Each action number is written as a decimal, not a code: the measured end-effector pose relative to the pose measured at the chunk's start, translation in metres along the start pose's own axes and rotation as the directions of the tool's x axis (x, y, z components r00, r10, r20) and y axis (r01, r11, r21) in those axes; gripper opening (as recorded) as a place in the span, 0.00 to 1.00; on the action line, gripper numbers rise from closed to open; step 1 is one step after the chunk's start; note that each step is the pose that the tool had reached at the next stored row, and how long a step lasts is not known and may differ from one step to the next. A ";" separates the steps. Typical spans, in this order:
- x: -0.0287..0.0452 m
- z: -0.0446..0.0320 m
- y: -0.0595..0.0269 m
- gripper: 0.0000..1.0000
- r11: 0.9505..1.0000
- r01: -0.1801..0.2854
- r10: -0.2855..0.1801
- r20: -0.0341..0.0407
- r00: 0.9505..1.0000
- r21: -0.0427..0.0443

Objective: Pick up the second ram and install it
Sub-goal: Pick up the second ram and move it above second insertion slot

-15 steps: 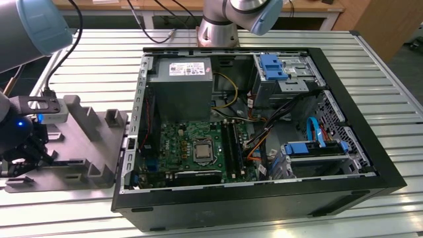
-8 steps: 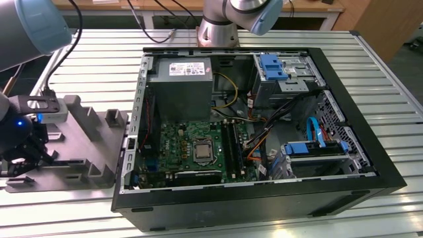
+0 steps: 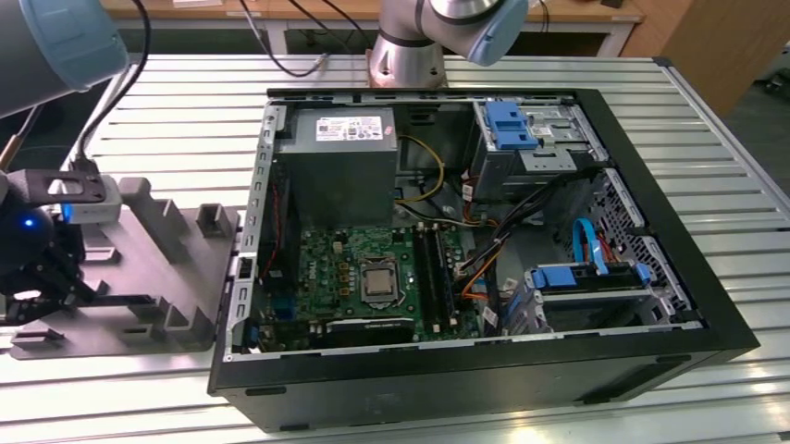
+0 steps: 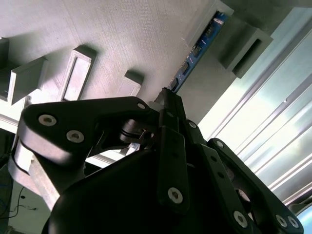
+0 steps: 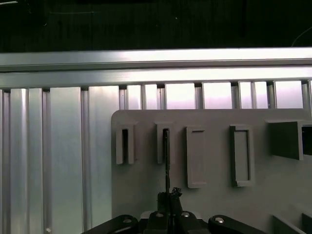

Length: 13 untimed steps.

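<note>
The second ram [image 4: 197,48] is a thin bluish board lying along the grey holder plate [image 4: 122,39], its far end in a raised slot block. In the first wrist view the ram [image 5: 166,161] shows edge-on as a dark line running from the slot down to my fingertips. My gripper [image 4: 168,97] [image 5: 168,194] is shut on the ram's near end. In the exterior view my gripper [image 3: 31,287] hangs over the holder plate [image 3: 173,268] at that view's left, outside the open computer case [image 3: 494,370]. The motherboard's memory slots [image 3: 435,268] lie inside the case.
The case holds a power supply [image 3: 339,139], blue drive brackets [image 3: 512,125], and orange and blue cables near the slots. Several raised slot blocks [image 5: 241,156] stand on the holder plate. The slatted aluminium table [image 3: 185,111] surrounds everything. The arm's base [image 3: 408,51] stands behind the case.
</note>
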State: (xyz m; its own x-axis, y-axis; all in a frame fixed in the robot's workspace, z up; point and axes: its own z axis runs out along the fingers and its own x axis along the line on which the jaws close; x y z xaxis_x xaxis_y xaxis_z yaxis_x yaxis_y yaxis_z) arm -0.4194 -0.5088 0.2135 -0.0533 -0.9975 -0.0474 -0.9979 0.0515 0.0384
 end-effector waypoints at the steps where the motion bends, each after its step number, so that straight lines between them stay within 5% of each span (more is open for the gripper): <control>1: -0.0001 -0.0020 0.0001 0.12 1.000 0.000 0.000 0.000 1.000 0.000; 13: -0.0009 -0.0193 0.0007 0.12 1.000 0.000 0.000 0.000 1.000 0.000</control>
State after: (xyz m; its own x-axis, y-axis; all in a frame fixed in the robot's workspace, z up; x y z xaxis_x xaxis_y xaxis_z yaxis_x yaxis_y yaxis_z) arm -0.4194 -0.5088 0.2328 -0.0533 -0.9974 -0.0476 -0.9979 0.0515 0.0382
